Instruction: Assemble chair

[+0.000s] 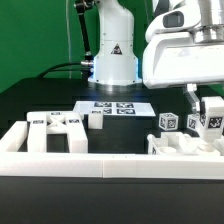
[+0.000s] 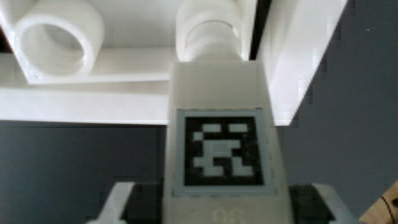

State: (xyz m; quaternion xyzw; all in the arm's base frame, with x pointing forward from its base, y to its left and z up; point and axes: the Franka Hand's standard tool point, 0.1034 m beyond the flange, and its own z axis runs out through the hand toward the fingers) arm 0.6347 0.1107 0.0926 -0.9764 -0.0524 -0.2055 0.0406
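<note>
Chair (image 1: 170, 122) in loose parts, one leg (image 2: 222, 120) in the gripper (image 2: 222, 203)

Clamped on the tagged leg from both sides. Long axis running straight away from the fingers (image 2: 125, 200) toward the seat panel (image 2: 107, 82), far end at the panel beside an open hole (image 2: 63, 45). Likely next: a push along that axis. Wrist view alone: that line-up. Exterior view alone: gripper low at the right, more pieces (image 1: 55, 132) left, marker board (image 1: 115, 108) between.
</note>
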